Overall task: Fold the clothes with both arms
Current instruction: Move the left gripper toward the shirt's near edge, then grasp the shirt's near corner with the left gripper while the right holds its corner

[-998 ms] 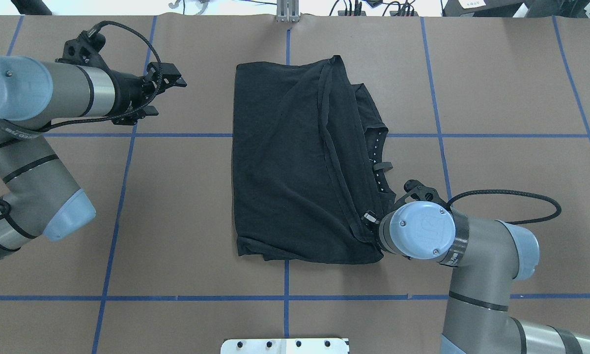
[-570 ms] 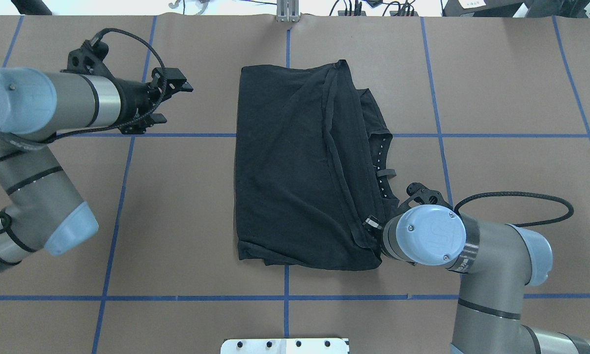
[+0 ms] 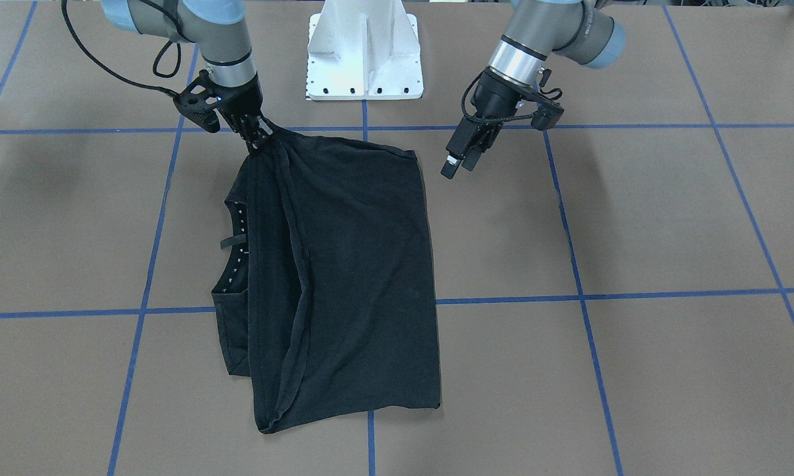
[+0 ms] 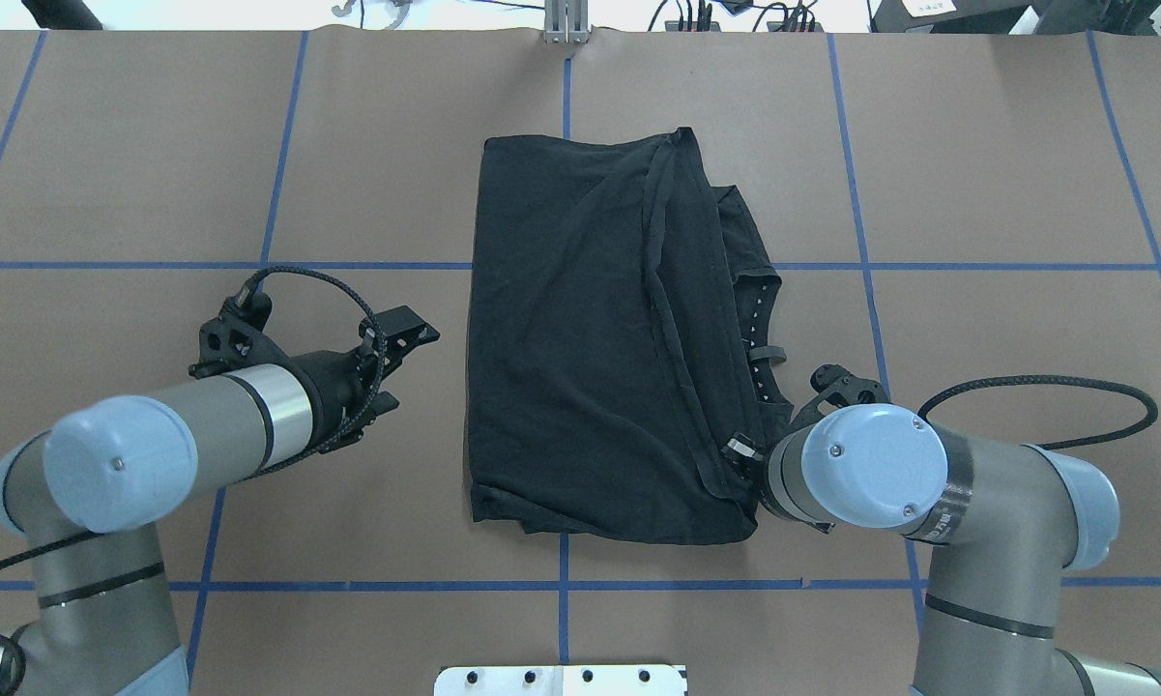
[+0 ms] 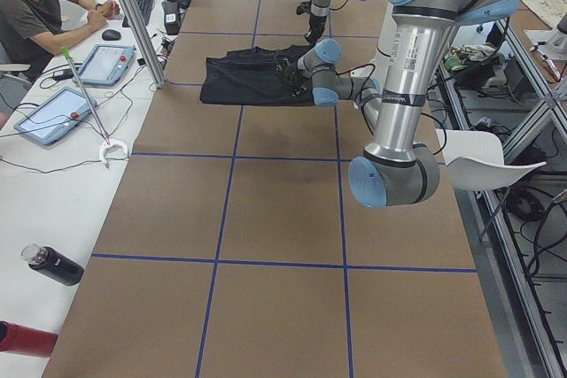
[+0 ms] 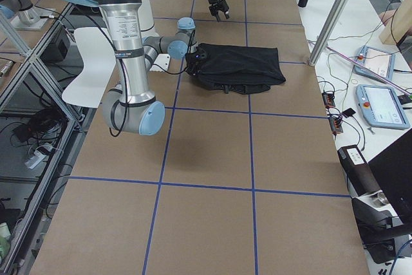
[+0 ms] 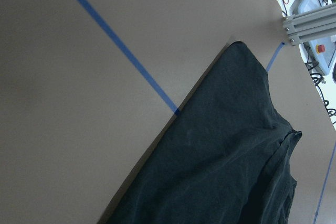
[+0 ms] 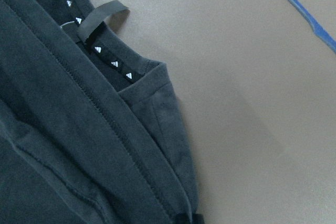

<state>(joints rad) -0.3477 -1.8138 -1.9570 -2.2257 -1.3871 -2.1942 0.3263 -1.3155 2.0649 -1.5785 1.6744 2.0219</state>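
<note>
One T-shirt (image 3: 350, 277) corner in right claw (image 3: 259, 142), left claw (image 3: 457, 165) parted

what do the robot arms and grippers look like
Both the left arm and right arm are silver-grey jointed tubes with round light blue joint caps and thin black bands. A black braided cable loops at each wrist. The left gripper and right gripper are black, each with two slim fingers.

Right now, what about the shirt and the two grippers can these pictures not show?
Right gripper tips: overhead, covered by its wrist cap; front view, buried in T-shirt cloth.
Left gripper: outside its wrist view.
T-shirt's underside: hidden by folded layers, every view.
</note>
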